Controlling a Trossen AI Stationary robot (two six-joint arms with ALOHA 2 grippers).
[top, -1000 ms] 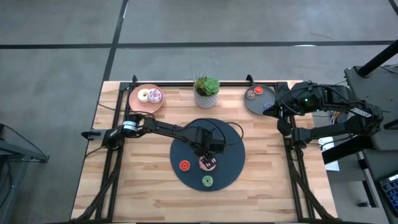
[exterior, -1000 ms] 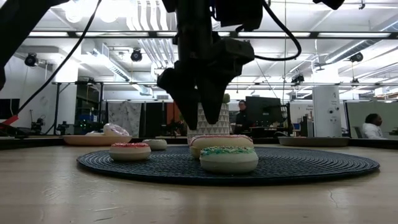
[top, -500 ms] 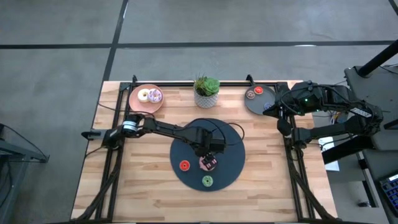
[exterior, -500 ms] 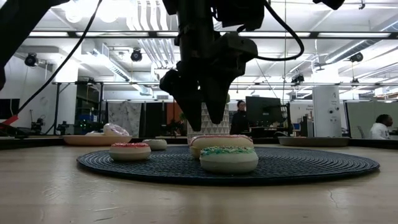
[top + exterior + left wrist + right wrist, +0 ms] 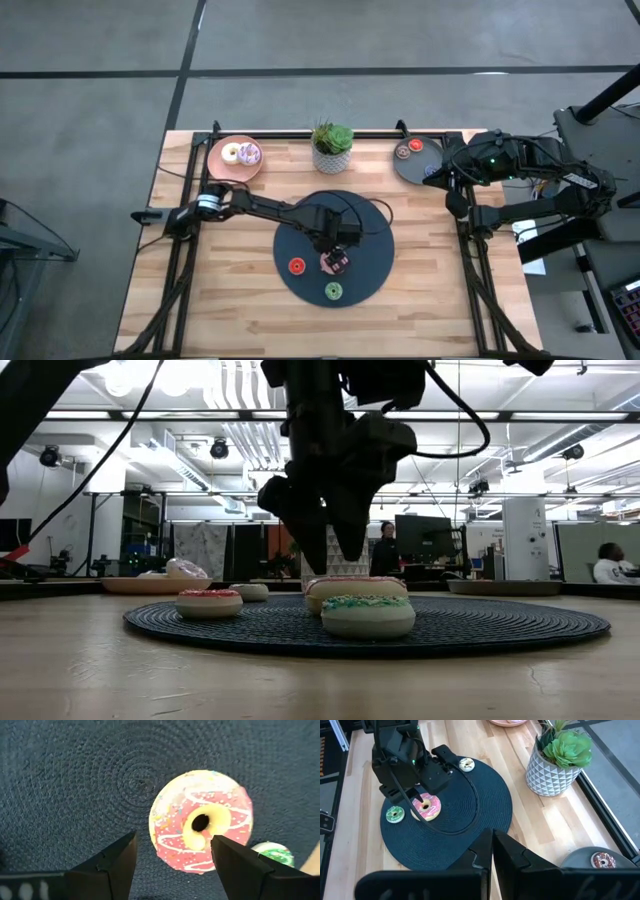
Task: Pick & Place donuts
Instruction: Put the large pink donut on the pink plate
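While no writing shows, left gripper [image 5: 327,555] fingers spread above pink donut [image 5: 201,821]

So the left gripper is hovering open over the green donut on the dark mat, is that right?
Not quite. The left gripper hovers open over the pink frosted donut on the dark mat, as the left wrist view shows. The green donut lies beside it, nearer the mat's edge.

Pink white-drizzled donut [image 5: 200,821] — dark, seemingly navy mat [image 5: 75,785]
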